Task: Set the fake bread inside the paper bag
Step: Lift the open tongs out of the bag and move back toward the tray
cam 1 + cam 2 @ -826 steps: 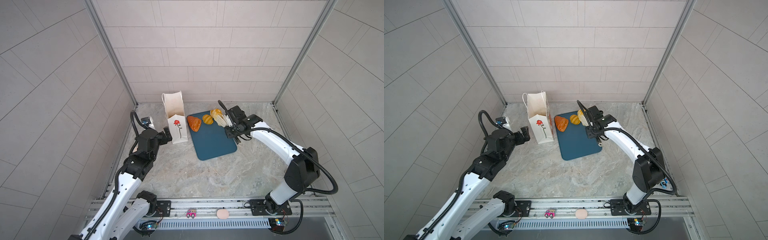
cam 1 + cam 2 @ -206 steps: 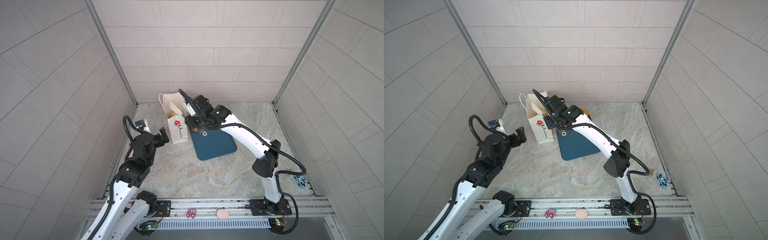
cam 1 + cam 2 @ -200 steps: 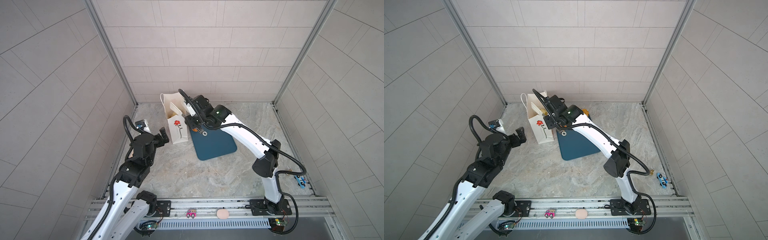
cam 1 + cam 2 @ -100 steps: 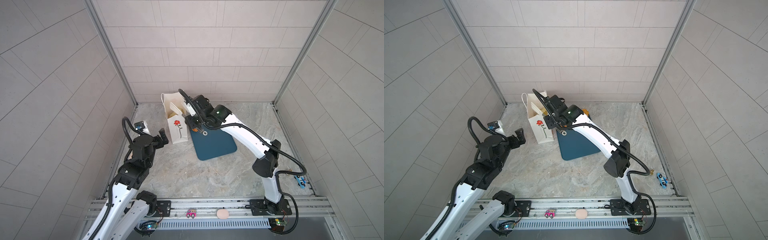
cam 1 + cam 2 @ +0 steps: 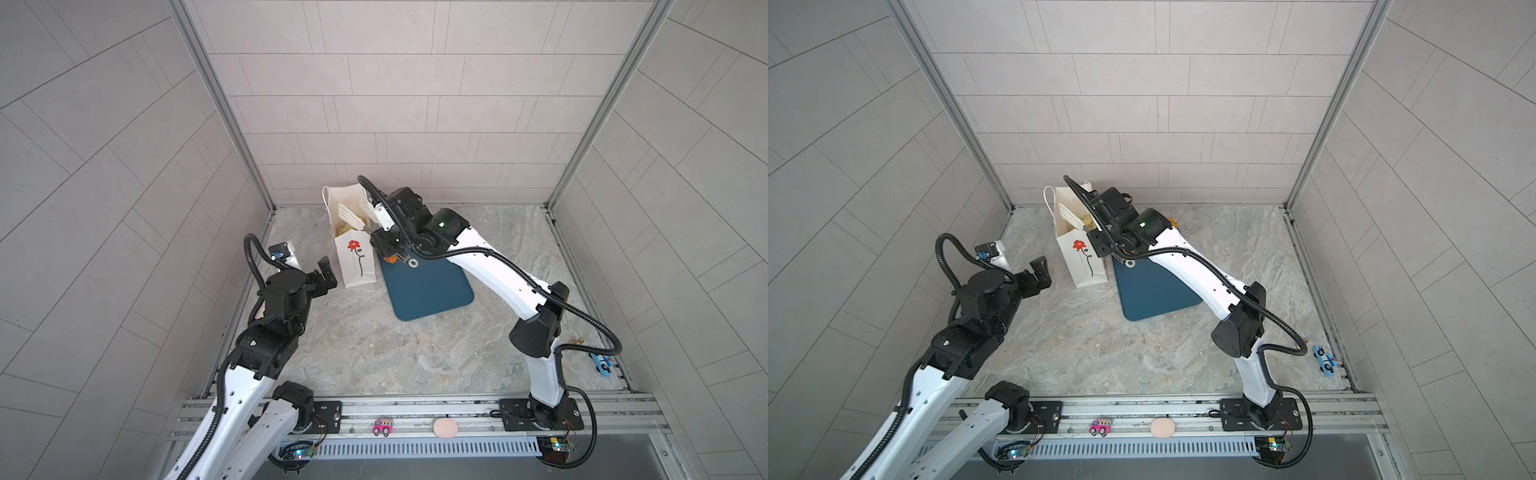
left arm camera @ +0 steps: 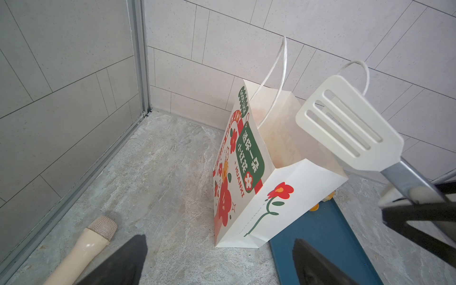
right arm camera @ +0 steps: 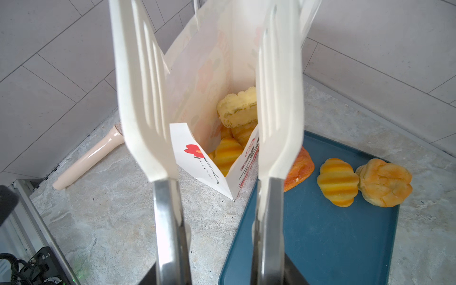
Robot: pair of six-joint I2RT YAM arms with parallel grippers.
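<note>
Hovering left gripper point(image 5: 328, 274): jaws spread wide, nothing between them, near the bag's left side and not touching it.
Beige toy microphone point(image 6: 84, 249): lies on the grey stone-look tabletop point(image 5: 374, 353), close to the left wall.
Tall white paper bag point(image 5: 355, 266) with a red flower print: stands upright, mouth wide, just beside the tray's left edge.
Bread inside the bag: a pale knobbly bun point(image 7: 238, 108) rests on top of yellow brown-striped rolls point(image 7: 227, 153).
White slotted tongs point(image 6: 345, 128) with metal arms: the two blades stand about half apart over the bag's mouth and grip nothing.
Right gripper point(image 5: 385, 243): clamped on the metal arms of the tongs.
Flat dark-blue tray point(image 7: 333, 241): lies to the right of the bag.
Bread on the tray: a reddish-orange flat loaf point(image 7: 299, 170) just beside the bag, then a striped yellow roll point(image 7: 338, 182) touching a golden knobbly bun point(image 7: 385, 185).
</note>
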